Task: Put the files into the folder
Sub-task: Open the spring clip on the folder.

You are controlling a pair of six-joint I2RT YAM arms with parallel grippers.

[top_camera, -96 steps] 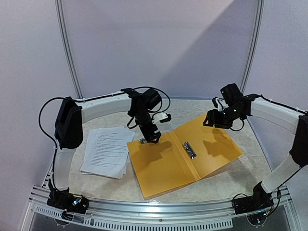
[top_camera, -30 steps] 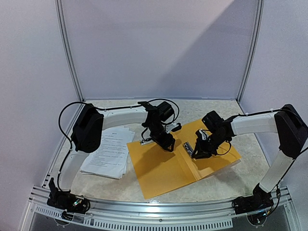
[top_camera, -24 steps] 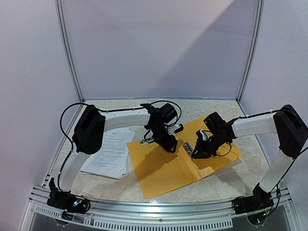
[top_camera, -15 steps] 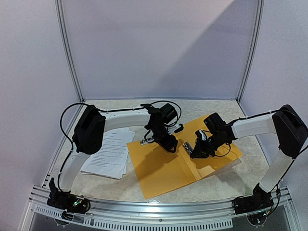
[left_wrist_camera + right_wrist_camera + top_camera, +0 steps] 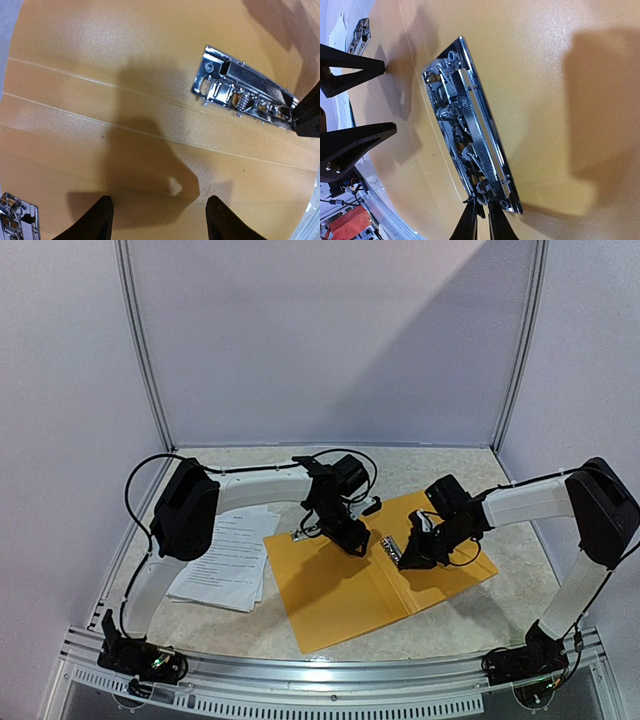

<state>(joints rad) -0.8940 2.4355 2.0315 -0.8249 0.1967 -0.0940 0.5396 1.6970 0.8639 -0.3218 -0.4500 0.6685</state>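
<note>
Newly arrived, my right claw (image 5: 481,215) pinched the chrome metal clip (image 5: 470,145) in the flat orange-yellow plastic folder (image 5: 330,590); my left claw (image 5: 157,210) stood open. Print on the white paper sheets (image 5: 225,555) was unreadable.

The left gripper (image 5: 157,227) is holding its fingers apart close over the open folder (image 5: 100,60), its shadow falling across the spine creases. Beyond them the metal clip (image 5: 245,95) is lying flat, the right gripper (image 5: 306,119) touching its end.
</note>
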